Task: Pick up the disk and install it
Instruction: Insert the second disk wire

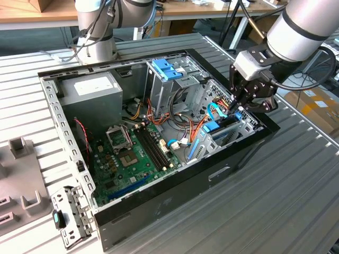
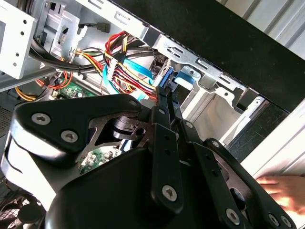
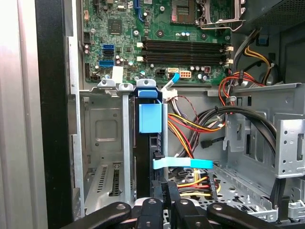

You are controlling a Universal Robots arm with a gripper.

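Observation:
The disk [image 3: 148,143] stands on edge in a slot of the metal drive bay [image 3: 102,129] at the corner of the open computer case [image 1: 175,190]; its dark edge carries a blue plastic bracket [image 3: 149,117]. In the exterior view the disk [image 1: 226,128] sits low in the bay near the case's wall on that view's right. My gripper [image 1: 237,108] hangs right over that bay. In both wrist views its fingers [image 2: 164,102] are pressed together, tips at the disk's upper edge, with nothing visible between them.
Red, yellow and orange cables [image 3: 195,124] and a light blue flat cable [image 3: 183,163] crowd the space beside the bay. The motherboard [image 1: 132,153], a grey power supply box [image 1: 92,87] and a cage with a blue top [image 1: 167,69] lie further in. A person's hand [image 2: 281,188] shows outside the case.

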